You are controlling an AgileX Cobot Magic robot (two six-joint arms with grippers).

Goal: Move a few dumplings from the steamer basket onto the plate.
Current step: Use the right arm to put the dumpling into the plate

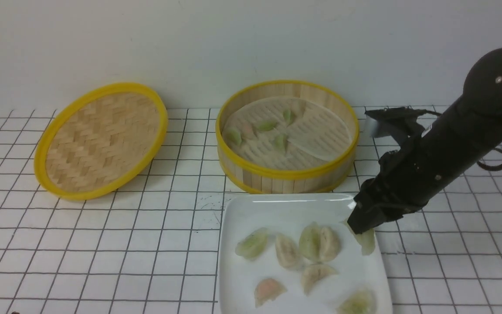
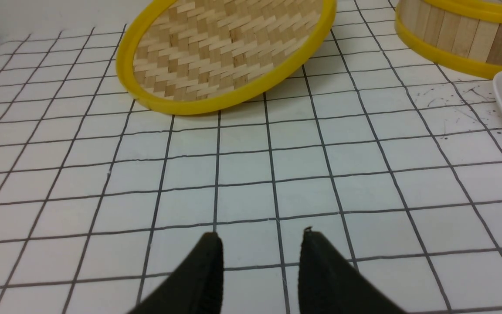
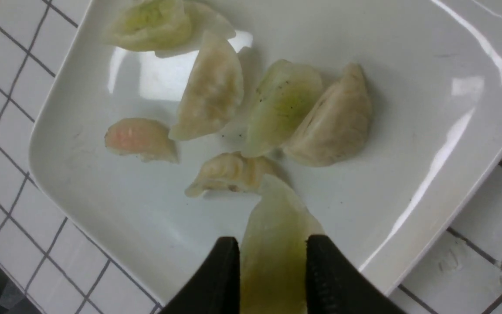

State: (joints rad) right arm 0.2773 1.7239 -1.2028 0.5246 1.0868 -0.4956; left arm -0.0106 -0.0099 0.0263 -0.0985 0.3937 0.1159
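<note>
Right gripper (image 3: 273,239): fingers are clamping a pale green dumpling (image 3: 277,209), which is hanging at the right edge of the plate (image 1: 277,209), where several other dumplings (image 1: 286,250) are lying. Steamer basket (image 1: 277,179): is standing just behind the plate, a few green dumplings (image 1: 266,126) lying on its liner (image 1: 320,139). Left gripper (image 2: 262,237): fingers are standing apart with nothing between them, over the gridded table (image 2: 242,165) near the woven lid (image 2: 216,56)

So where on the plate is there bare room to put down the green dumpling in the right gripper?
The widest bare patch is the far strip of the plate, between the rim by the steamer basket and the row of dumplings. A smaller one is left of the pink dumpling. The middle is crowded: dumplings touch.
</note>
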